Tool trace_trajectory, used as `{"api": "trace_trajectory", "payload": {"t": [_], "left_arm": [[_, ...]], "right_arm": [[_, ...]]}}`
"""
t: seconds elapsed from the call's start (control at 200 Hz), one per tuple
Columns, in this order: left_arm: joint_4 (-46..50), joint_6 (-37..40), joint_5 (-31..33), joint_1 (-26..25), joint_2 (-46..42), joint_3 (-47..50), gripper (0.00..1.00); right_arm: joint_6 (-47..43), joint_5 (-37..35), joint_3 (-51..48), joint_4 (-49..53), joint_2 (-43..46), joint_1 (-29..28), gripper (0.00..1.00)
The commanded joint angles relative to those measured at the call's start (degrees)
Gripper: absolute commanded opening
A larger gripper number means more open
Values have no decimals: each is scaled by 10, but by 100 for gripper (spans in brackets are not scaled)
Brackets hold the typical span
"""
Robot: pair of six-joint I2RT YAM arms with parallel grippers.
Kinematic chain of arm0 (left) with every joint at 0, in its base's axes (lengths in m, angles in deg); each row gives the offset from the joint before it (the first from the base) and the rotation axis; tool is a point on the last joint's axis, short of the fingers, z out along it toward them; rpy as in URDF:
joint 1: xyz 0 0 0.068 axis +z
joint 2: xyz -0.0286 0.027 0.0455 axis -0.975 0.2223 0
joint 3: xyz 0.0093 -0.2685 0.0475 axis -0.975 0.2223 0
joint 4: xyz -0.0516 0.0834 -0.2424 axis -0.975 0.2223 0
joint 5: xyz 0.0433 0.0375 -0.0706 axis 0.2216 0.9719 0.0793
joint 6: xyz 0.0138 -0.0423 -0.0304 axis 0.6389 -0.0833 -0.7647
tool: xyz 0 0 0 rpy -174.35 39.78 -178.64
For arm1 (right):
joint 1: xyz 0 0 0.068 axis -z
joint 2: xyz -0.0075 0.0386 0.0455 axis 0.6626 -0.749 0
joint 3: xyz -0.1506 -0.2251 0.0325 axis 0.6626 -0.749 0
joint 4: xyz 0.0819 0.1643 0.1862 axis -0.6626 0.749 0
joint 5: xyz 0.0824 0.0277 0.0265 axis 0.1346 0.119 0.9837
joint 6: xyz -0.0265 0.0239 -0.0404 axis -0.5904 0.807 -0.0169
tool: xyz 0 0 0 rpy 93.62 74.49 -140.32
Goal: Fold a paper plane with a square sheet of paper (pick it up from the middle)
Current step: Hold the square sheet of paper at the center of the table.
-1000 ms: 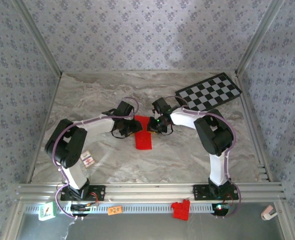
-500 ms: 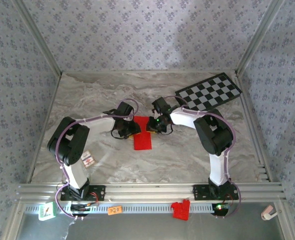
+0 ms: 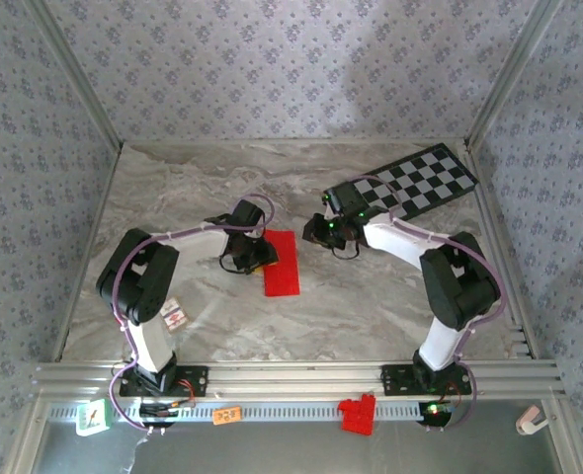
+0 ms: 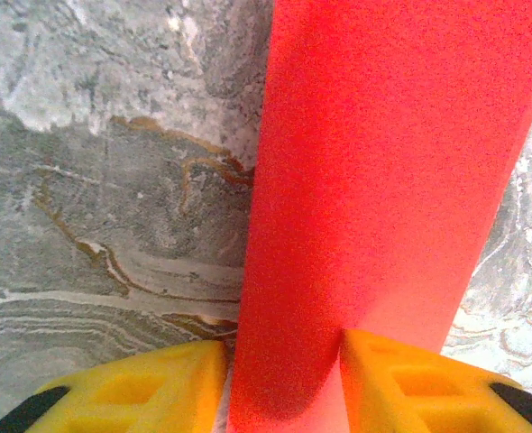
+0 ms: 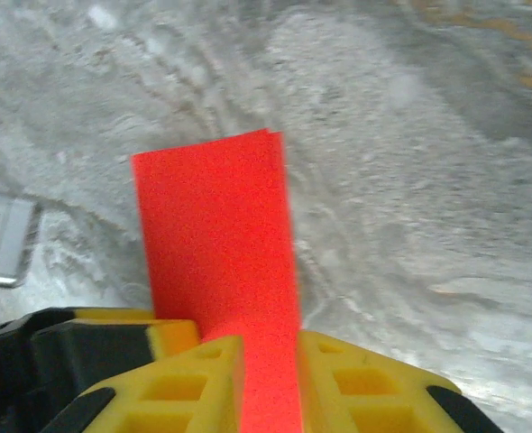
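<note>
Jaws of the left gripper (image 4: 279, 356) stood partly apart, with the square sheet of paper (image 4: 383, 180) running out ahead from between them. One yellow finger (image 4: 158, 388) sat just beside the paper's long left edge and the other overlapped its near end; whether they pinched it or only straddled it could not be told. The right gripper (image 5: 269, 347) held its jaws a narrow gap apart. Red paper showed in that gap and stretched ahead of the fingertips, but the wrist view did not settle whether it was gripped. From above, the paper lay flat on the marble table (image 3: 371, 316) as a long narrow rectangle, touching the left jaws along one long edge and sitting just beside the right jaws. The task looked to be at an early stage: the sheet appeared doubled over into a strip, with two layers hinted at its far end. No pointed nose, slanted creases or wings were visible, so the nose corners and wing folds all seemed left to do.
</note>
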Motion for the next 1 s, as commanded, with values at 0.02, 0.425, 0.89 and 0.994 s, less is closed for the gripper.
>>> {"api": "trace_trajectory", "payload": {"t": [0.02, 0.425, 0.89, 0.994], "left_arm": [[3, 24, 18, -14, 59, 13, 42], [12, 44, 13, -18, 81, 5, 42], [7, 10, 12, -23, 106, 6, 43], [4, 11, 13, -26, 110, 10, 43]], "right_arm": [[6, -23, -17, 12, 8, 5, 24], [9, -23, -27, 6, 10, 6, 24], [9, -6, -23, 0, -7, 2, 24], [10, -2, -22, -3, -11, 0, 24]]}}
